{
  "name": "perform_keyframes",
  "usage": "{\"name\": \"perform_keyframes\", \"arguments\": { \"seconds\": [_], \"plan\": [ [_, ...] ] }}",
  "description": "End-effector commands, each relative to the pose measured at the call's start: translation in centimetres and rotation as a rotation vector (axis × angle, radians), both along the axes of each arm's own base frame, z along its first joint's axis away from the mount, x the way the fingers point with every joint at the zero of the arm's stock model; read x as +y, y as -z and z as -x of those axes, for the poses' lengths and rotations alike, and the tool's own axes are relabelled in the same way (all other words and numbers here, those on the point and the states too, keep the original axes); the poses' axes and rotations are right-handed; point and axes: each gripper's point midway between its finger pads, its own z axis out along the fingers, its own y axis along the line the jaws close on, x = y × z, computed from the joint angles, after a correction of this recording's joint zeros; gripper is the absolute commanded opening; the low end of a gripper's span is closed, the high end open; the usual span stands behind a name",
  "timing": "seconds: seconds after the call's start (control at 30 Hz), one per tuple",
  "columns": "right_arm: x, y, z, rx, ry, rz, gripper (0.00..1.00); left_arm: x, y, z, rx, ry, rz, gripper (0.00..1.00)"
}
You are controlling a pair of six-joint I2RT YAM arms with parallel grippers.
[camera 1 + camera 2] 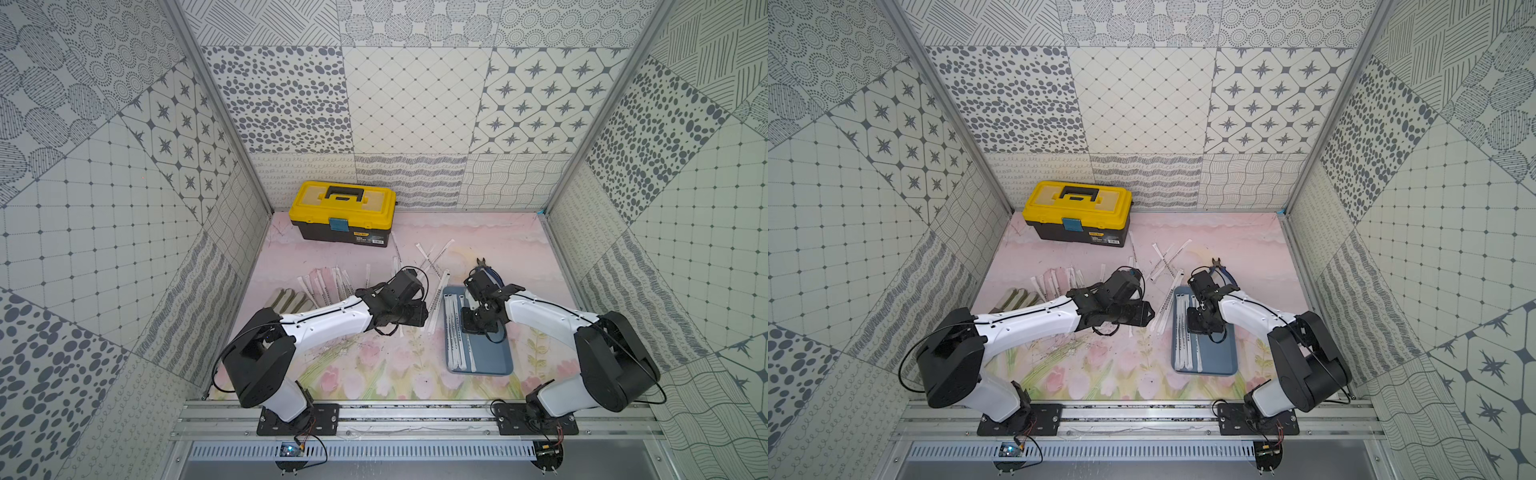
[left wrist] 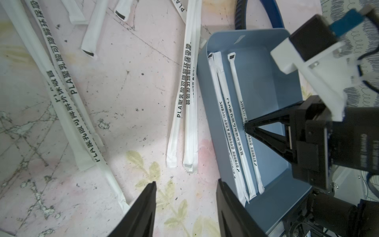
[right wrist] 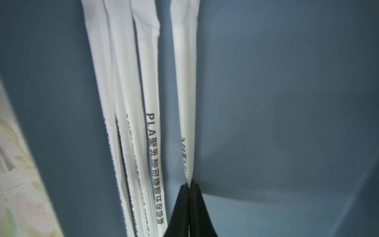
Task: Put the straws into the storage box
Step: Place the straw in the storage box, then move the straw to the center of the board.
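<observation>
Closest to my overhead camera runs the bare aluminium mounting rail (image 1: 415,417), with both arm bases bolted to it. Beyond it lies the pink flower-printed mat (image 1: 365,365), which I read from the left. A grey-and-olive fabric work glove (image 1: 291,300) lies flat near the left edge, partly hidden by the left arm. Behind it, against the back wall, stands a yellow-lidded black plastic toolbox (image 1: 345,214) with its lid down. Thin white paper-wrapped straws (image 1: 321,281) with dark print lie loose on the mat from the glove toward the centre, and some further back cross over one another. The left gripper (image 2: 185,197) hangs over the mat with its jaws apart and nothing between them. Two of the loose straws lie side by side ahead of it, just beside the long wall of the shallow blue-grey rectangular plastic storage box (image 2: 266,86). Inside the box I count four straws lying lengthwise toward its left wall: three bunched together and a fourth straw (image 3: 184,82) a little apart. The right gripper (image 3: 189,185) is down inside the box, its fingertips pressed together on that fourth straw about midway along it. Blue-handled metal pliers (image 1: 484,266) lie on the mat just past the box's far end, partly hidden behind the right wrist.
</observation>
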Motion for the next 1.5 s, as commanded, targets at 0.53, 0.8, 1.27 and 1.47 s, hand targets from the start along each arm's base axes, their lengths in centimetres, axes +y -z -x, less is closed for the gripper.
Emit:
{"name": "perform_keyframes", "arguments": {
  "seconds": [0.53, 0.8, 1.27, 1.47],
  "plan": [
    [8.9, -8.3, -1.4, -0.217, 0.034, -0.014, 0.32, 9.4, -2.0, -3.5, -0.081, -0.240, -0.109, 0.52],
    [19.1, -6.2, -8.9, -0.331, -0.074, 0.005, 0.31, 16.3, 0.1, -3.0, -0.029, -0.378, -0.166, 0.52],
    [21.6, -0.7, -13.8, -0.289, -0.131, 0.113, 0.19, 16.3, 0.7, -2.6, -0.006, -0.377, -0.106, 0.52],
    [21.8, -1.6, -13.1, -0.291, -0.135, 0.086, 0.10, 16.2, 0.4, -2.7, -0.011, -0.375, -0.095, 0.52]
  ]
}}
